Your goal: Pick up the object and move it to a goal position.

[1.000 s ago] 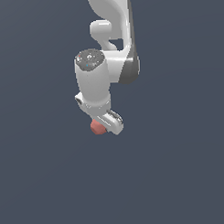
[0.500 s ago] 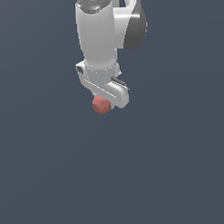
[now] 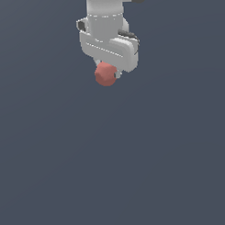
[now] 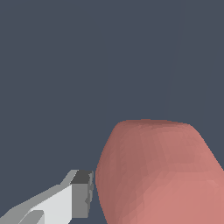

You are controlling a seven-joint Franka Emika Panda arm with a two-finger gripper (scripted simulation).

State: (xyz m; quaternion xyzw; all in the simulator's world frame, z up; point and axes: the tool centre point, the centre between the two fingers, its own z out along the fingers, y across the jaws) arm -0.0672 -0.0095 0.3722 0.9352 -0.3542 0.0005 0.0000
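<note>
Arm: white Panda arm (image 3: 106, 22) reaches in from the upper edge of the exterior view, wrist pointing down toward the plain dark grey ground (image 3: 111, 169).
Gripper: the gripper (image 3: 109, 74) sits at the arm's lower end, its white body slightly tilted, lower toward the exterior view's right.
Fingers: closed in on the object; in the wrist view one finger (image 4: 81, 194) with a grey pad lies right against the object's side. The other finger is hidden behind the object, so only one contact shows.
Object: the salmon-red chunk (image 3: 105, 74) hangs just under the gripper body, held between the fingers, in the upper middle of the exterior view. In the wrist view the object (image 4: 157, 175) fills much of the picture, faceted with softened corners, matte.
Clearance: the object appears lifted, with nothing but dark grey ground around it; no shadow shows, so its height cannot be told.
</note>
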